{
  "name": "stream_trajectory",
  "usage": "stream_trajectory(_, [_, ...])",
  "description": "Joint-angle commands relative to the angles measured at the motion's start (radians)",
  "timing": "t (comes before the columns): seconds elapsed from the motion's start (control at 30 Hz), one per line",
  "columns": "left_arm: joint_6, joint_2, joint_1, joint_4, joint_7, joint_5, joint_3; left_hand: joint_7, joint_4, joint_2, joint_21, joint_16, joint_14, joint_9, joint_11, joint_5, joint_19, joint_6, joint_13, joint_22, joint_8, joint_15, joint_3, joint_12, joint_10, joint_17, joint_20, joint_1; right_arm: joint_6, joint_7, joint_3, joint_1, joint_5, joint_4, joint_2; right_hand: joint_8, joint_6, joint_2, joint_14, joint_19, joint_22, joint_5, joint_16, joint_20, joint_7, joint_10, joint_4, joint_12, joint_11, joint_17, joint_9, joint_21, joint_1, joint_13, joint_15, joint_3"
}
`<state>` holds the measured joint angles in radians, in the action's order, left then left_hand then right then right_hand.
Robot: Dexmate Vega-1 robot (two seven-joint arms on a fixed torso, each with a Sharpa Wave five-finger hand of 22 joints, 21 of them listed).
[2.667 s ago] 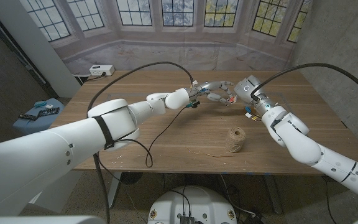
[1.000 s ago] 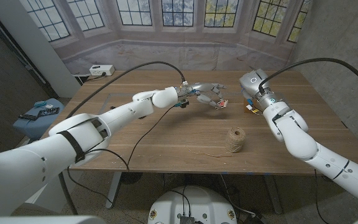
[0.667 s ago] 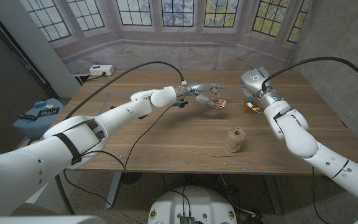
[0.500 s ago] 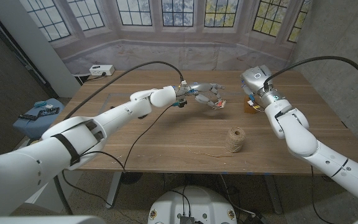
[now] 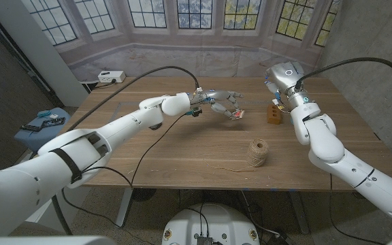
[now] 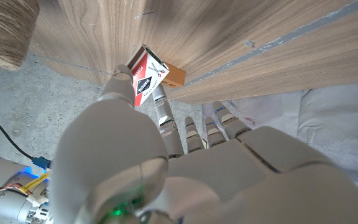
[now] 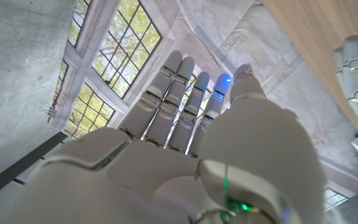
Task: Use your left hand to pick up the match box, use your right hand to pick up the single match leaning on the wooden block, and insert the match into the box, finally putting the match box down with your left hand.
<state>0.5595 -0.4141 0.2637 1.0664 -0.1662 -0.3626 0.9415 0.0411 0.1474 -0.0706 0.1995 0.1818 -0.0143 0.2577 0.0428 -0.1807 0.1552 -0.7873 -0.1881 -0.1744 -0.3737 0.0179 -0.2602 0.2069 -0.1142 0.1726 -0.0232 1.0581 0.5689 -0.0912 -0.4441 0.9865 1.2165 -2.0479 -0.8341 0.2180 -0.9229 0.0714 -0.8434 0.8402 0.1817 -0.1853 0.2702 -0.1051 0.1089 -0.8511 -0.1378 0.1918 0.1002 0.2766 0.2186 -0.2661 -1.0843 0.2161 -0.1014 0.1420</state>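
Observation:
My left hand reaches over the middle of the table and pinches the match box at its fingertips, low over the wood. In the left wrist view the match box shows a red and white face and a brown side, held beyond my left hand. The small wooden block stands to the right of the box, with no match visible against it. My right hand is raised behind the block. In the right wrist view my right hand has straight fingers with nothing in them.
A ball of twine stands near the front of the table, with a loose strand trailing to its left. A black cable lies across the table's left half. A white power strip sits at the far left corner.
My right hand has pulled away from the left hand, rising back and to the right, and the wooden block has come into view. The left hand keeps the match box, shifted slightly left.

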Motion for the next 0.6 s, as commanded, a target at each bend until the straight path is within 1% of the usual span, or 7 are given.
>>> stream_trajectory(0.03, [-0.027, -0.039, 0.021, 0.057, -0.020, -0.008, -0.021, -0.002, 0.000, -0.002, -0.001, 0.000, 0.000, 0.004, 0.000, 0.002, -0.005, 0.005, -0.006, -0.004, -0.004, 0.002, 0.004, -0.002, 0.001, 0.002, 0.002, -0.009, 0.040, -0.100, 0.000, -0.017, -0.133, -0.007, 0.033, 0.002, -0.004, 0.005, -0.001, -0.008, 0.001, -0.004, 0.004, -0.002, 0.000, -0.001, 0.000, 0.008, -0.001, 0.007, -0.001, 0.003, 0.001, 0.005, -0.111, 0.004])
stream_trajectory(0.37, [-0.037, -0.053, 0.027, 0.073, -0.036, -0.009, -0.030, -0.002, 0.001, -0.002, -0.001, 0.000, 0.002, 0.004, 0.002, 0.002, -0.006, 0.005, -0.006, -0.004, -0.004, 0.003, 0.004, -0.002, 0.002, 0.002, 0.001, -0.009, 0.055, -0.142, 0.019, -0.014, -0.261, -0.042, 0.056, 0.002, -0.004, 0.007, 0.003, -0.010, 0.001, -0.003, 0.002, -0.006, -0.002, 0.003, 0.000, 0.007, 0.000, 0.007, -0.001, 0.005, 0.002, 0.005, -0.111, 0.004])
stream_trajectory(0.6, [-0.058, -0.064, 0.039, 0.094, -0.017, -0.015, -0.046, 0.000, 0.001, -0.003, -0.001, 0.000, 0.002, 0.004, 0.000, 0.002, -0.007, 0.006, -0.006, -0.004, -0.003, 0.003, 0.004, -0.002, 0.002, 0.002, 0.003, -0.009, 0.062, -0.166, 0.031, -0.016, -0.352, -0.062, 0.073, 0.000, 0.000, 0.008, 0.009, -0.012, 0.001, -0.002, 0.002, -0.009, -0.003, 0.006, -0.001, 0.007, -0.003, 0.009, -0.001, 0.007, 0.001, 0.005, -0.111, 0.004])
